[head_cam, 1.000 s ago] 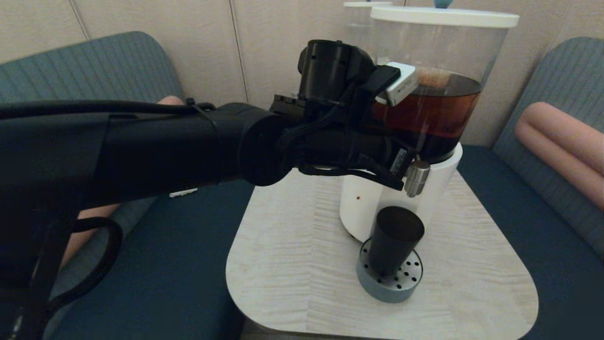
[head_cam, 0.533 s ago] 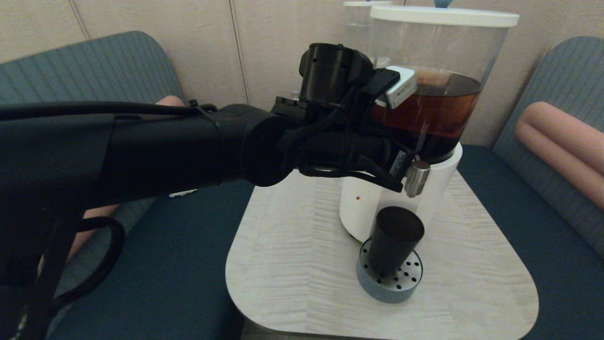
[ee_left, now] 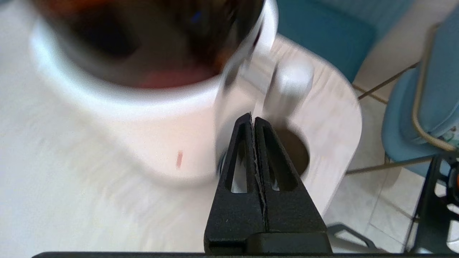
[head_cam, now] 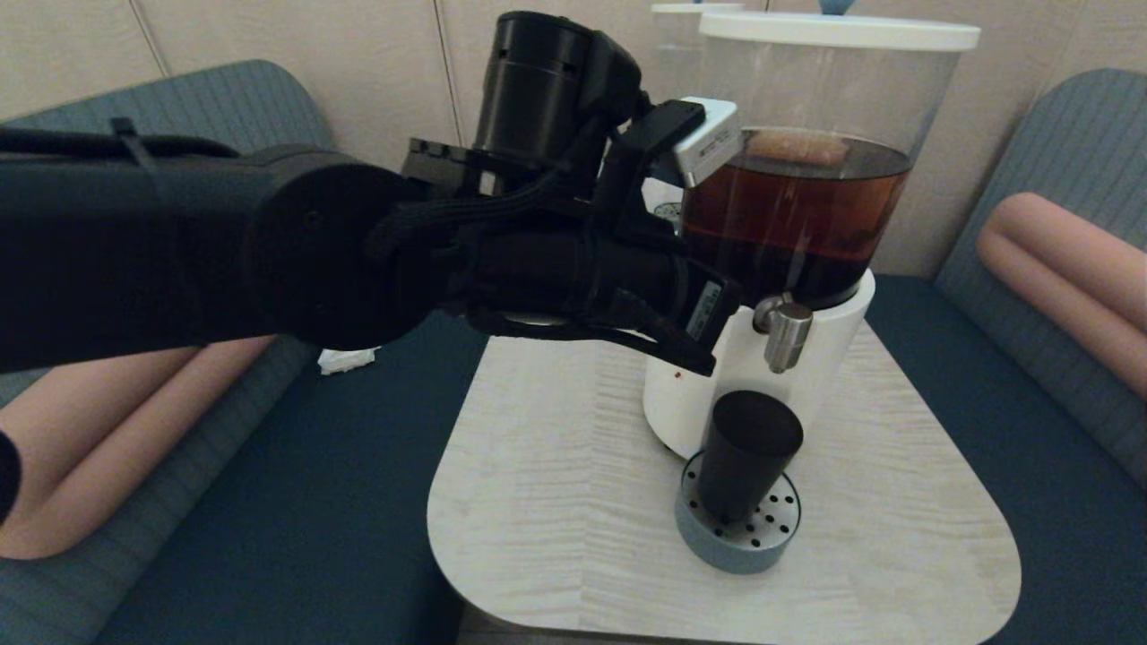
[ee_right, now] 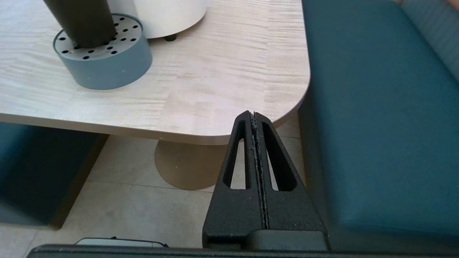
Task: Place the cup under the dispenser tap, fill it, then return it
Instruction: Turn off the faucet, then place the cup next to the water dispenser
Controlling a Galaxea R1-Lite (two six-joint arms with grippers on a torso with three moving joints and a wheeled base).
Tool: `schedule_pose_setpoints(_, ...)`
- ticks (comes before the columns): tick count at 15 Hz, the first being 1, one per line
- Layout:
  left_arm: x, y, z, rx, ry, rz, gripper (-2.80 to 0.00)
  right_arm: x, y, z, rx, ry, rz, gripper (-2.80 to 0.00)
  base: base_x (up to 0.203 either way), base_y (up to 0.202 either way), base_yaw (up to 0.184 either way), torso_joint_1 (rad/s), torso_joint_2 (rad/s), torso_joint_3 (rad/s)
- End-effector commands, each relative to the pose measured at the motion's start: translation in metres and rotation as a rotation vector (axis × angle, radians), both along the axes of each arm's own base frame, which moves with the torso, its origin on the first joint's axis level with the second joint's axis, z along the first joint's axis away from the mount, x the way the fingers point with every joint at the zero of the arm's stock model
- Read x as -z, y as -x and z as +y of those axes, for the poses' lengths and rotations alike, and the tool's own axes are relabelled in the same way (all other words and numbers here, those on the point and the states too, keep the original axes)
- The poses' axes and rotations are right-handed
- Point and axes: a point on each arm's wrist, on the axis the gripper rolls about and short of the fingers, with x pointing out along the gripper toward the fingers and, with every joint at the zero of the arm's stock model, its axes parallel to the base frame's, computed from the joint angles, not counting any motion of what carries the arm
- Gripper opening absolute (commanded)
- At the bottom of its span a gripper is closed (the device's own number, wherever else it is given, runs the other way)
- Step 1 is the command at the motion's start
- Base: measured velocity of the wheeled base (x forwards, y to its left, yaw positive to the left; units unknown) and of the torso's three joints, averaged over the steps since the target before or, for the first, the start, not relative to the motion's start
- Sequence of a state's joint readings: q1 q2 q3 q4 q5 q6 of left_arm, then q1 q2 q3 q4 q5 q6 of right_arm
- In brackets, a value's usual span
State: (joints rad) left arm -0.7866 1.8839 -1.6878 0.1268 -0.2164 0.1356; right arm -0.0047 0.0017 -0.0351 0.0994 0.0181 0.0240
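Observation:
The matte black cup (head_cam: 748, 448) stands upright on the round perforated drip tray (head_cam: 739, 537), directly below the brushed-steel dispenser tap (head_cam: 787, 336). That tap sticks out of the white base (head_cam: 690, 403) of the big tank of dark brown liquid. My left gripper (head_cam: 706, 364) is shut and empty, hovering a short way left of the tap and above the cup, touching neither. In the left wrist view the shut left gripper (ee_left: 252, 117) points between the blurred tap (ee_left: 292, 82) and the cup's mouth (ee_left: 296, 150). My right gripper (ee_right: 254, 114) is shut and empty, low off the table's near corner.
The pale wood table (head_cam: 556, 502) has rounded corners, with dark blue bench seats (head_cam: 305, 520) on both sides. A second, smaller clear dispenser (head_cam: 685, 45) stands behind the big tank. The right wrist view shows the cup (ee_right: 80, 21), the tray (ee_right: 104, 64) and the tiled floor (ee_right: 118, 200).
My left arm has pulled back to the left. Its fingertips, which were against the tap, now stand clear of it. The cup has not moved.

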Motion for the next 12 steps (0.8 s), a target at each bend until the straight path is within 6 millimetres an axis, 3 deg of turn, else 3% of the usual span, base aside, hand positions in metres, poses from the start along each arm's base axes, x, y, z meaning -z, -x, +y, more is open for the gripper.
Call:
schedule_pose_setpoints(1,-0.018,0.029,0.035,-0.052,0.019,-0.011,-2.80,0.000,0.000,0.000,0.001,-0.001,0.002,-2.80,0.000,0.000,0.000,0.000,0.00,0.000)
schedule_pose_setpoints(7,-0.037,0.101,0.136,-0.276,0.183,0.040,-2.80,0.000,0.000,0.000,0.000,-0.001,0.002,-2.80,0.000,0.000,0.000,0.000,0.00,0.000)
schedule_pose_setpoints(12,-0.020,0.165,0.197,-0.387,0.339,-0.046,-2.80,0.000,0.000,0.000,0.001,-0.001,0.002,-2.80,0.000,0.000,0.000,0.000,0.00,0.000)
